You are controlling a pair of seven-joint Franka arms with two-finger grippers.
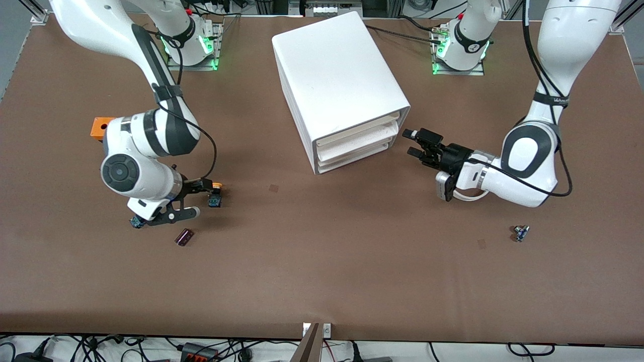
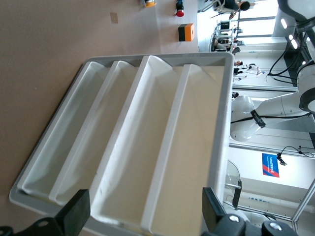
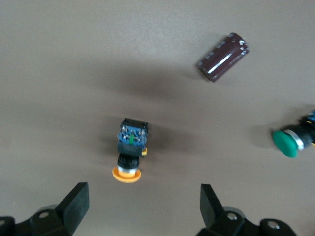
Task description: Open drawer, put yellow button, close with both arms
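The large white boxy cabinet [image 1: 338,85] stands mid-table; its topmost white shallow plastic drawer [image 1: 358,131] appears shut, though the front view gives little of its edge. The left gripper [image 1: 413,143], fingers spread and empty, is level with the drawer fronts, just beside them. The right gripper [image 1: 191,200], likewise spread and empty, hangs over the small yellow-capped push button [image 3: 130,148], which lies on its side on the brown table [image 1: 322,261] toward the right arm's end. A dark maroon cylinder [image 3: 224,56] and a green-capped button [image 3: 290,140] lie near it.

Green button [image 3: 290,140] cut by the edge — right wrist view.
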